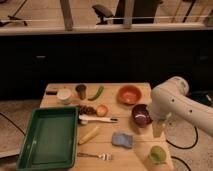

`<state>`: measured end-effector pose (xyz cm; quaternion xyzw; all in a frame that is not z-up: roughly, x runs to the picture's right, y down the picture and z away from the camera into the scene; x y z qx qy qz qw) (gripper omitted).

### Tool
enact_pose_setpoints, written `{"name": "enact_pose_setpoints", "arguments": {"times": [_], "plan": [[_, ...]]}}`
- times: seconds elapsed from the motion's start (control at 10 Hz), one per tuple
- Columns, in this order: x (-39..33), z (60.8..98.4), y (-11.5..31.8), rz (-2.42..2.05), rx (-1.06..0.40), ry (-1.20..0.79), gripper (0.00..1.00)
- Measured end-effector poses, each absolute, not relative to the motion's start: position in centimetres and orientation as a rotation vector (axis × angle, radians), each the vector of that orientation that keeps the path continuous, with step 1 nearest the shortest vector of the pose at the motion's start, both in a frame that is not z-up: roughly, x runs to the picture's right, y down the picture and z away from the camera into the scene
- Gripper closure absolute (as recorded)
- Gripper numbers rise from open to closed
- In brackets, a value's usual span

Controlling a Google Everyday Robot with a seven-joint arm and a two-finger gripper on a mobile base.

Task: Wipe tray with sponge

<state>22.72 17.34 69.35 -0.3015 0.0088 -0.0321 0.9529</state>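
Item 1, claw (158, 129): it hangs from the white arm (172, 100) at the right edge of the worktop (114, 102), just right of the dark-red bowl (141, 114). I cannot tell whether it is open or closed, and I see nothing held in it.

Item 2, sponge (122, 140): a small flat pad, blue-grey and soft-looking, with rounded corners. It lies on the bare wood toward the front, between the yellow piece (89, 135) and the claw, touching neither.

Item 3, tray (49, 141): large, rectangular, green smooth plastic with a raised rim. It sits at the left end of the worktop, nothing in it that I can make out, and well apart from the sponge.

Progress, as I judge it: nothing done. The sponge is not picked up and the tray is not wiped. Left to do: reach the sponge, grip it, carry it left, and rub the tray floor.

Other stock:
- orange bowl (129, 94), round and glossy, toward the back
- white-handled brush (95, 119), long and thin, just beside the tray
- metal fork (95, 155) near the front edge
- pale green rounded object (157, 154) at the front right corner
- white cup (64, 95) and dark cup (81, 91) at the back left
- slim green vegetable (96, 92) beside them
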Motion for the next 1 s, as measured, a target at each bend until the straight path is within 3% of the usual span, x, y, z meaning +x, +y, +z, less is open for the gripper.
{"name": "enact_pose_setpoints", "arguments": {"times": [1.0], "plan": [[18.4,70.4,20.5,-0.038,-0.631,-0.055,0.2]]}}
